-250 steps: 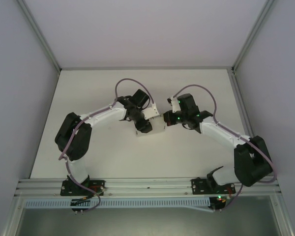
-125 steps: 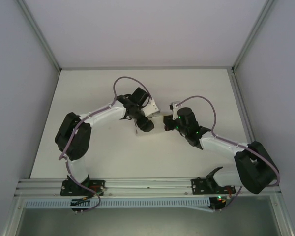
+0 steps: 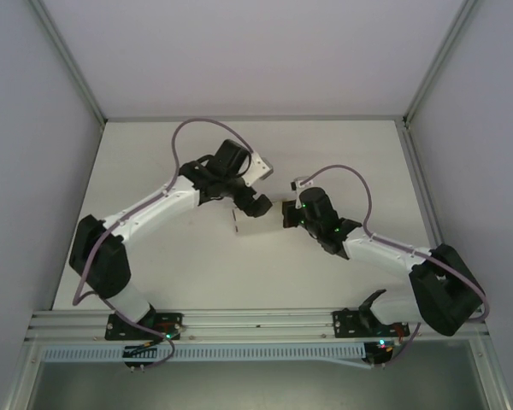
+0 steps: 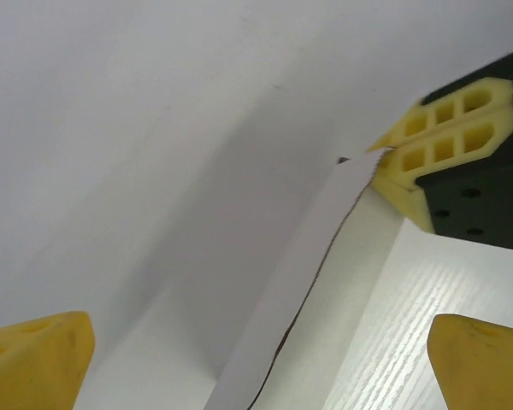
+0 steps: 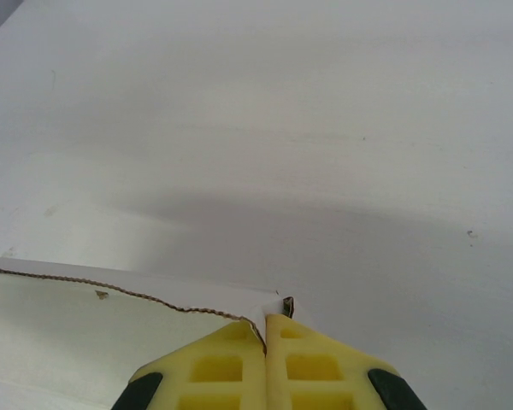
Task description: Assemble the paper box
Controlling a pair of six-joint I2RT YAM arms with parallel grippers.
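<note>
Right hand (image 5: 265,328) pinches the single paper box (image 5: 103,342); left hand (image 4: 256,363) gapes.

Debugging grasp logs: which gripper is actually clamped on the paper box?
The right gripper: its yellow fingers are shut on an edge of the paper box. The left gripper is open, fingers spread wide apart.

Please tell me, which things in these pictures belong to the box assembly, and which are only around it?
Belong to the job:
- paper box, its edge pinched by the right gripper
- left gripper, open, close to the box

Only around:
- table
- purple cable on the left arm
- metal rail at the near edge
</note>
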